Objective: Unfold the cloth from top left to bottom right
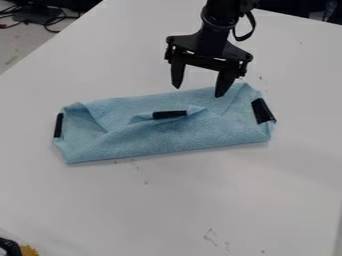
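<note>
Cloth (180,136), folded on the table (167,205), extending either side of the central black strip (169,114); probably light, limp, not slippery. Gripper (198,92), beyond and right of the strip: fingers wide apart, nothing held. Suggested grasp: the raised edge at the strip.

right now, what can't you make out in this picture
All in the camera view:
- Inner layers of the blue cloth: hidden under its own folds.
- Whether the pincer touches the cloth or hovers above it: the slanted angle leaves this unclear.
- Upper part of the robot arm: cut off by the top edge.
- Black object at bottom left: cut off by the left edge.
- Dark marks near the bottom: too small to identify.
</note>
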Robot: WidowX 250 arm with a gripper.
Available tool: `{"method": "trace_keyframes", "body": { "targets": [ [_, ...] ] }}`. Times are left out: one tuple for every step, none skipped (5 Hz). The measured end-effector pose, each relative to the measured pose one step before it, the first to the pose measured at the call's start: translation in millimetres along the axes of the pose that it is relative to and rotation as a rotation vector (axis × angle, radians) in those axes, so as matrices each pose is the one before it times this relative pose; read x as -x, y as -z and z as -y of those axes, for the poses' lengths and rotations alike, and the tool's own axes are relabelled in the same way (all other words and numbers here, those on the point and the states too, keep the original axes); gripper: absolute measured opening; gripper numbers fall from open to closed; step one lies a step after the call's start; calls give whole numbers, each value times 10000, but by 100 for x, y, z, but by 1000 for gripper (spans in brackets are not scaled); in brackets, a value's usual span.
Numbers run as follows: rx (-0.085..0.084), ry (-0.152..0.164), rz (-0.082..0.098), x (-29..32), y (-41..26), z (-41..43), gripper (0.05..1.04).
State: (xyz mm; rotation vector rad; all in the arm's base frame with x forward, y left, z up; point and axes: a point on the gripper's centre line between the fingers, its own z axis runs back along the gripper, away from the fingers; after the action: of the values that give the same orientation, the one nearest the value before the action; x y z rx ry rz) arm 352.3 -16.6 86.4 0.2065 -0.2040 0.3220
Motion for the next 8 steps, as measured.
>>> {"method": "trace_keyframes", "body": {
  "targets": [
    [-131,74,-285,356,1068,160,1000],
    [-5,268,-138,169,510,165,1001],
    [257,-37,-141,-190,918,-82,1000],
    [287,99,47,-382,556,-28,1001],
    [239,22,29,-234,243,-9,1000],
    [210,46,8,-81,255,10,1001],
    [234,-173,-149,270,613,-765,1000],
    [220,-161,-198,588,856,-671,1000]
  ]
}}
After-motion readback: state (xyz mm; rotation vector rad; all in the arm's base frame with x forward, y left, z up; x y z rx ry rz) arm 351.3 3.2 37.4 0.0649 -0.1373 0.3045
